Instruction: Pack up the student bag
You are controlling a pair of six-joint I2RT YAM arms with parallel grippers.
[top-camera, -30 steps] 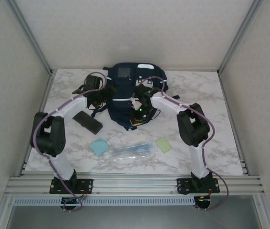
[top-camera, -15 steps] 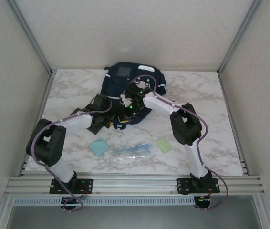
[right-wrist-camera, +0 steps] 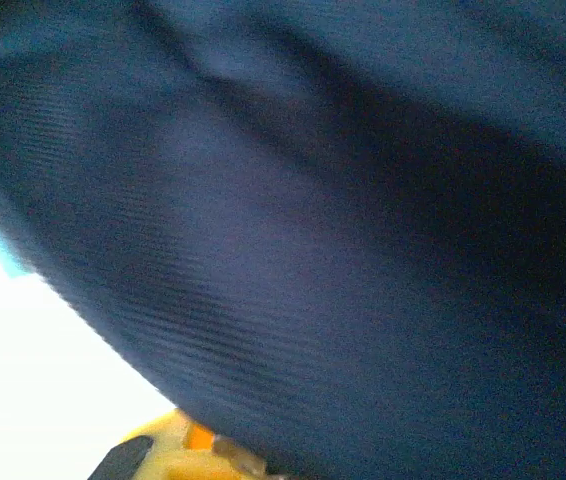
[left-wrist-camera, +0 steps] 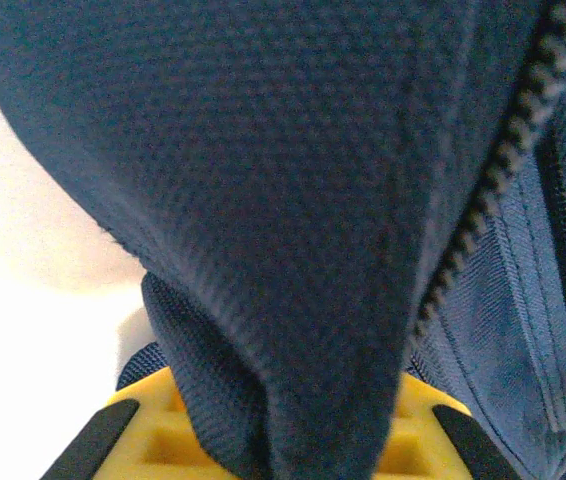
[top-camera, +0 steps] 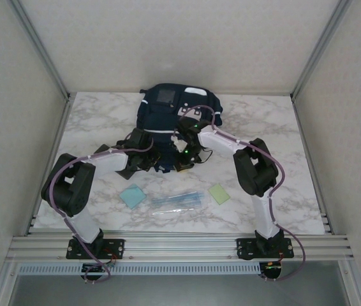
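Observation:
The student bag [top-camera: 165, 115], a dark navy backpack with a grey patch, lies at the back middle of the marble table. My left gripper [top-camera: 150, 159] is at the bag's near edge. In the left wrist view a fold of navy fabric [left-wrist-camera: 263, 150] runs down between the yellow fingers [left-wrist-camera: 153, 440], pinched there, with a zipper [left-wrist-camera: 483, 200] to the right. My right gripper [top-camera: 184, 159] is close beside it at the same near edge. Navy fabric [right-wrist-camera: 313, 250] drapes right over its yellow finger [right-wrist-camera: 178, 450], and the jaws look shut on it.
In front of the bag lie a light blue square [top-camera: 132, 196], a clear packet of pens [top-camera: 175, 201] and a pale green square [top-camera: 219, 193]. Aluminium posts and white walls enclose the table [top-camera: 282, 127] on three sides.
My left arm swung from the bag's left side to its near edge, and its open jaws shut on the fabric. The right gripper stayed shut at the near edge, shifting slightly.

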